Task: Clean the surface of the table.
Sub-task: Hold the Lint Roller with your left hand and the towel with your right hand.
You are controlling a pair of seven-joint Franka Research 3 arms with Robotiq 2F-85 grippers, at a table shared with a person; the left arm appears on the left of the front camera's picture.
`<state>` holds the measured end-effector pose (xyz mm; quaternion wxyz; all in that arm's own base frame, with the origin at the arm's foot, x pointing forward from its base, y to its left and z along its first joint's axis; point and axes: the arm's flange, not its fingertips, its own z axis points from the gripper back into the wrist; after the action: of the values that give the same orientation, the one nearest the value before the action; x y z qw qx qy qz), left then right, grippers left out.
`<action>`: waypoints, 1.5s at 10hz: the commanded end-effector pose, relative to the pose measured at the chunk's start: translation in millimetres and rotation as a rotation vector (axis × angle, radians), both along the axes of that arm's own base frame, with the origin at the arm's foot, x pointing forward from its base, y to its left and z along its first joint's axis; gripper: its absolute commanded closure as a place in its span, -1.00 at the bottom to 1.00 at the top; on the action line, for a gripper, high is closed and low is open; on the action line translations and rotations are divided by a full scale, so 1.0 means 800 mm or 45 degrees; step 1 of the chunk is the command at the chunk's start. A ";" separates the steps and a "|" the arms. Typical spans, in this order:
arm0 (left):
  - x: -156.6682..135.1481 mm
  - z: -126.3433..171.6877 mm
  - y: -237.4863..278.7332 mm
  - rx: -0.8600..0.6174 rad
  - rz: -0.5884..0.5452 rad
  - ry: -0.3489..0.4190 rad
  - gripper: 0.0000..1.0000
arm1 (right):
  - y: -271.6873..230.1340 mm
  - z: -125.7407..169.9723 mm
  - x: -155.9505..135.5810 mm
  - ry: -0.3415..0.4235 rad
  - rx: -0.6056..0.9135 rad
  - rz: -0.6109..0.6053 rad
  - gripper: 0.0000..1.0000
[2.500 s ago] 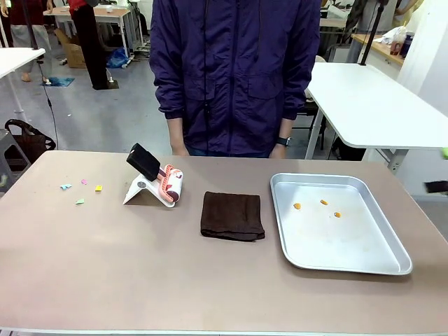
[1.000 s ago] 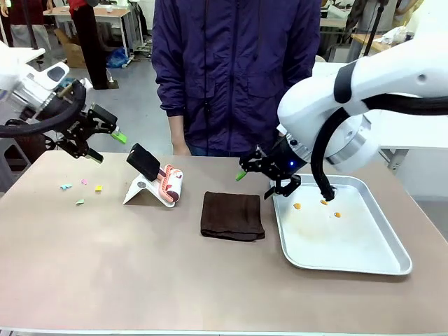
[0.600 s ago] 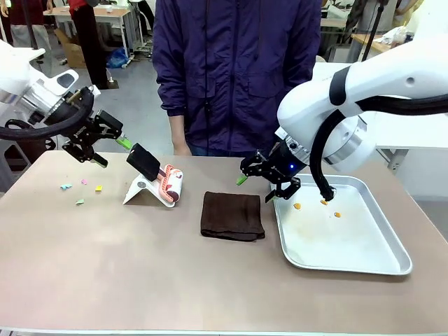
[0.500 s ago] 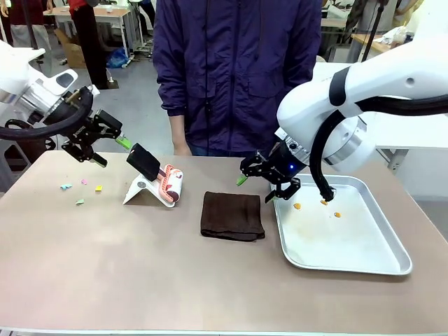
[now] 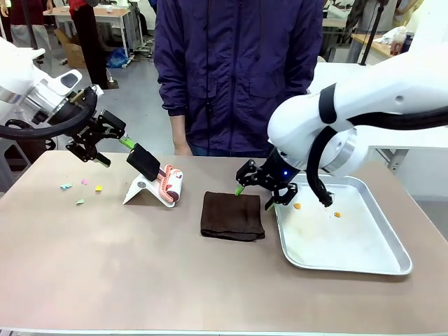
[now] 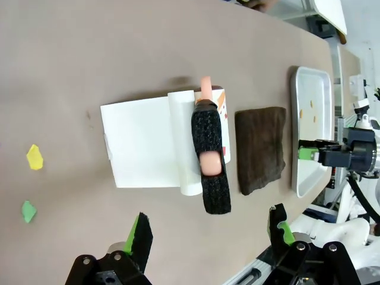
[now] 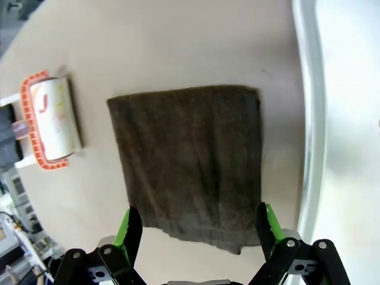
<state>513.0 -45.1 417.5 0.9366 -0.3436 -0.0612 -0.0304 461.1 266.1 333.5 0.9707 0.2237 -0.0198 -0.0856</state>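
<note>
The tabletop (image 5: pixel 140 280), matte brownish-beige with a thin pale edge, is seen spanning the front view from side to side. A broad stretch of bare surface is left along its near edge, and everything is gathered in the far half. At the far edge a person (image 5: pixel 238 70) in a dark blue jacket is seen standing, close behind the middle.

One dark brown folded cloth (image 5: pixel 232 217) is laid flat near the centre. One shiny metal tray (image 5: pixel 364 262) is placed just to its right, a narrow strip of surface showing between them. Orange crumbs (image 5: pixel 337 215) are scattered in the tray; three are counted from the left wrist view. One lint roller (image 5: pixel 168 183) is propped on a white stand (image 5: pixel 143 190) to the left of the cloth, its black handle tilted up and to the left. Four small paper scraps (image 5: pixel 80 201) are counted near the left edge: blue, pink, yellow and green.

The left end effector (image 5: pixel 115 152) is held above the far left of the tabletop, just beside the roller handle, released and with nothing between its fingers. The right end effector (image 5: pixel 254 196) is held low over the far right corner of the cloth, next to the tray's rim, likewise released and grasping nothing. The right arm's bulk is hung over the tray's far left corner.
</note>
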 end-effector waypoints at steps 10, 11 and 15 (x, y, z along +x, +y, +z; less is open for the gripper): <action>0.056 -0.020 -0.049 0.015 0.051 0.120 -1.00 | 0.070 -0.047 0.028 -0.039 -0.380 -0.110 -1.00; 0.057 -0.021 -0.049 0.021 0.050 0.125 -1.00 | 0.070 -0.046 0.029 -0.044 -0.386 -0.132 -1.00; 0.050 -0.025 -0.048 0.055 0.009 0.147 0.16 | 0.072 -0.047 0.032 -0.003 -0.395 -0.108 -0.39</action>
<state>552.4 -81.7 393.2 0.9422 -0.3342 -0.0217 -0.0098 483.3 313.6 297.1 0.9887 0.0872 -0.0410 -0.1144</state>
